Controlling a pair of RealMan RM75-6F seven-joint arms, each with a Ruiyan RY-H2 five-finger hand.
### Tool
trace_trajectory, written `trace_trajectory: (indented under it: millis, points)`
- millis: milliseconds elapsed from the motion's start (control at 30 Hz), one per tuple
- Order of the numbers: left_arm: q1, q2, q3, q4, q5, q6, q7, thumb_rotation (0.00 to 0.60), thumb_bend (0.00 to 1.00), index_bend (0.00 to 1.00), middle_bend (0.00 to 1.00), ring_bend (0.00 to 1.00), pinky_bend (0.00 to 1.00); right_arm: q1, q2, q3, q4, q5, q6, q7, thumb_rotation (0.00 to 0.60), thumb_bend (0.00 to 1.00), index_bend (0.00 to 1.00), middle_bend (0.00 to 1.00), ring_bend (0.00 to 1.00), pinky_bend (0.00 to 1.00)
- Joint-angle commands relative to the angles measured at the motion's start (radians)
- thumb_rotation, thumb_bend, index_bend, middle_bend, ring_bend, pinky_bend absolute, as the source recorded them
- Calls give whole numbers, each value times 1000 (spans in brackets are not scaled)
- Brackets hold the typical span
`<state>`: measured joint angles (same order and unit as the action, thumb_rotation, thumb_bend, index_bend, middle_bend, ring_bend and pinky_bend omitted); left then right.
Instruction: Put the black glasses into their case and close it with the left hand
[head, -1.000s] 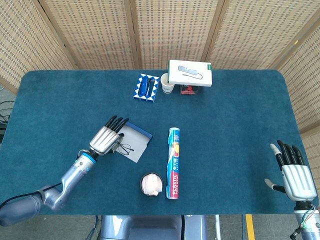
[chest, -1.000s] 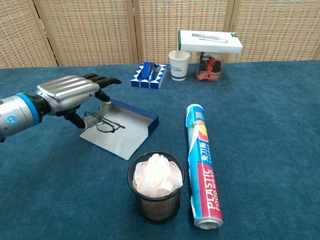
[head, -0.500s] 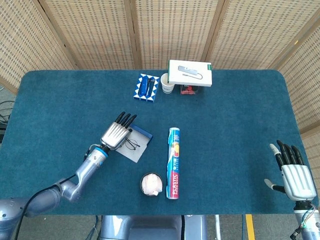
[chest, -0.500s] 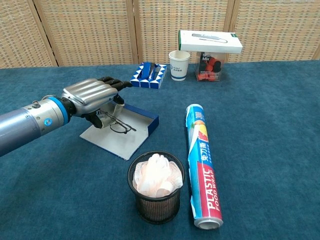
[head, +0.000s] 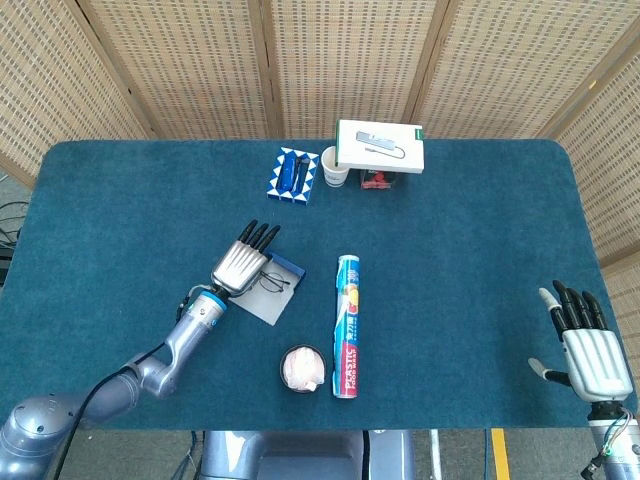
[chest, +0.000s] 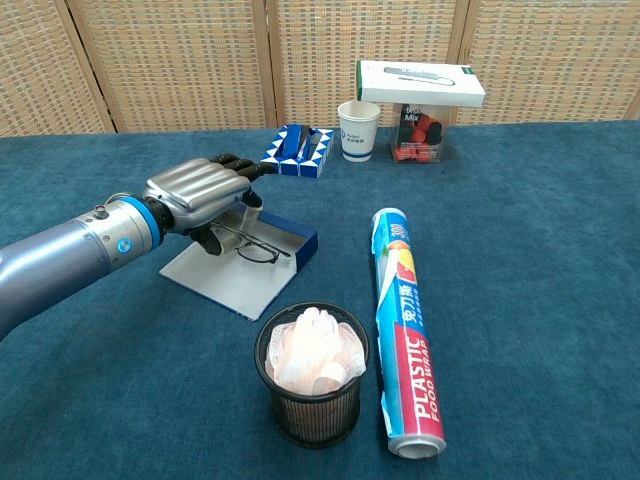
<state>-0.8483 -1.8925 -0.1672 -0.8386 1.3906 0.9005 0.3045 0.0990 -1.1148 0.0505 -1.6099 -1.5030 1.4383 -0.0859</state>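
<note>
The open case (chest: 225, 280) (head: 262, 300) lies left of the table's centre, a flat grey lid with a blue-walled tray (chest: 306, 243) at its far right end. My left hand (chest: 198, 193) (head: 240, 264) hovers palm down over the case and pinches the black glasses (chest: 258, 248) (head: 273, 279) by one temple. The glasses hang just over the tray end, lenses toward the roll. My right hand (head: 586, 347) rests far off at the table's front right corner, fingers spread and holding nothing; only the head view shows it.
A plastic wrap roll (chest: 405, 330) lies lengthwise right of the case. A black mesh cup (chest: 312, 388) with a pale puff stands in front of it. At the back are a blue-white block (chest: 298, 150), a paper cup (chest: 359, 131) and a white box (chest: 420, 83) on a red pack.
My left hand has carried the glasses rightward and a little farther back, from over the grey lid to over the blue tray end. The right hand has stayed put.
</note>
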Motion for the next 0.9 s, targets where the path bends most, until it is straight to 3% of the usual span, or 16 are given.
trace_trajectory:
  millis: [33, 167, 267, 633, 900]
  points:
    - [0, 0, 6, 2, 3, 4, -8, 600, 392, 438, 0, 0, 0, 0, 0, 0, 0, 0, 0, 0, 600, 0, 0, 0, 0, 0]
    - [5, 6, 16, -1, 8, 10, -27, 600, 341, 298, 0, 0, 0, 0, 0, 0, -1, 0, 0, -2, 600, 0, 0, 0, 0, 0]
    - [8, 14, 24, -6, 14, 13, -47, 600, 316, 245, 0, 0, 0, 0, 0, 0, -2, 1, 0, -3, 600, 0, 0, 0, 0, 0]
    - [41, 63, 64, -55, 52, 65, -105, 600, 313, 235, 0, 0, 0, 1, 1, -1, -4, 2, -2, -7, 600, 0, 0, 0, 0, 0]
    - [77, 135, 93, -129, 117, 170, -169, 600, 313, 225, 0, 0, 0, 2, 3, -3, -5, 0, -4, -7, 600, 0, 0, 0, 0, 0]
